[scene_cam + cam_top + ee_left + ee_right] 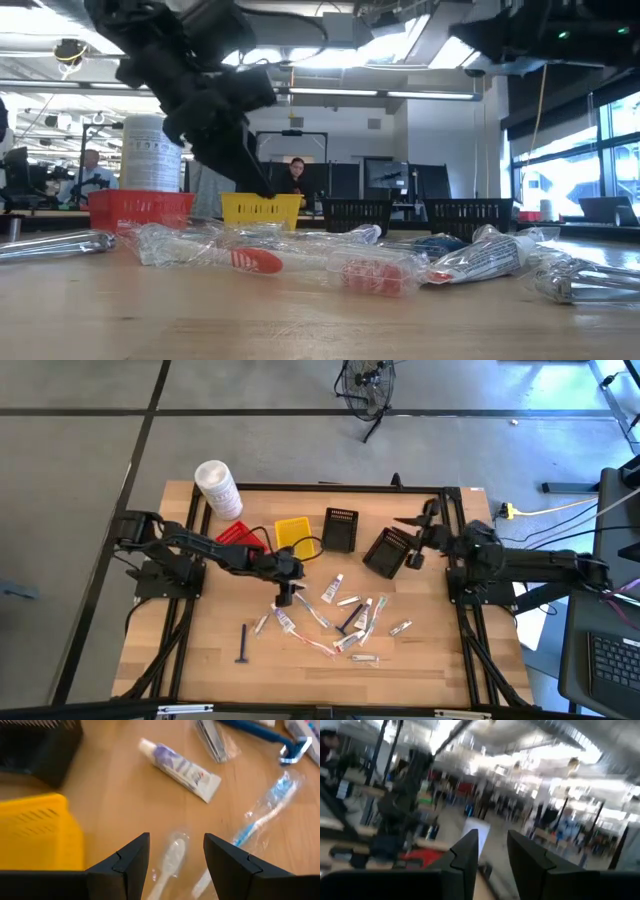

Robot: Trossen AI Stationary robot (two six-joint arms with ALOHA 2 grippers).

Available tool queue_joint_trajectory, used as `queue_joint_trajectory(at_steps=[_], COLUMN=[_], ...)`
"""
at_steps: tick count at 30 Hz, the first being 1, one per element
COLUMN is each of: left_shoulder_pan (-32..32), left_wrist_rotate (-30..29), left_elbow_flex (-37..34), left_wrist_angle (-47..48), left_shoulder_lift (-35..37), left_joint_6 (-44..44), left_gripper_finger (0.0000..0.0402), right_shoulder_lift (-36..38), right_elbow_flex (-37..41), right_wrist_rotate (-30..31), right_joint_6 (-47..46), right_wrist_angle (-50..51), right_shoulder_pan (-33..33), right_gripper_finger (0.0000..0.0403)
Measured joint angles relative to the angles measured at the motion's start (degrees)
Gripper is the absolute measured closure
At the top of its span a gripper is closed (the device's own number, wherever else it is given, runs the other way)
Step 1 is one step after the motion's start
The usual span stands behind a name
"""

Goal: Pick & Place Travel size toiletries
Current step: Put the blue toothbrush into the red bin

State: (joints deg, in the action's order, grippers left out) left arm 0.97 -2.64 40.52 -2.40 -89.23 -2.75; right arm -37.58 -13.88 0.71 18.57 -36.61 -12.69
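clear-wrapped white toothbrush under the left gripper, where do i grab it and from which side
Probably from above at a slant, fingers across the narrow handle of the clear-wrapped white toothbrush. It lies flat on the wooden table, and the open left gripper already straddles it.

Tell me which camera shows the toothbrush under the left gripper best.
The left wrist view: the clear-wrapped toothbrush lies on the wood right between the left gripper's open fingers. The high view hides it beneath that gripper. In the low view I cannot single it out among the wrapped items. The right wrist view misses it.
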Motion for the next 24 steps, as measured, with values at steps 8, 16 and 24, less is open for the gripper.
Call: queue_joint_trajectory(at_steps=[8,16,24], left_shoulder_pan=[-0.08,-0.04,-0.07], left_wrist_rotate=[0.66,-1.77,-1.70], left_elbow_flex=[0.77,1.02,0.91], left_wrist_angle=[3.50,4.39,4.24], left_shoulder_lift=[-4.24,-8.10,-7.70], left_joint_6=[0.29,0.63,-1.03], left_gripper_finger=[0.0219,0.0223,0.0296], right_shoulder_lift=[-12.96,-21.21,-26.60], right_elbow_flex=[-3.44,-7.44,-9.44], right_wrist_rotate=[0.35,0.35,0.37], right_joint_6=[0.11,0.29,0.33], right_wrist_angle=[0.72,0.83,0.86], right_shoulder_pan=[-0.02,-0.04,-0.04], right_gripper_finger=[0.0239,0.0211,0.0230])
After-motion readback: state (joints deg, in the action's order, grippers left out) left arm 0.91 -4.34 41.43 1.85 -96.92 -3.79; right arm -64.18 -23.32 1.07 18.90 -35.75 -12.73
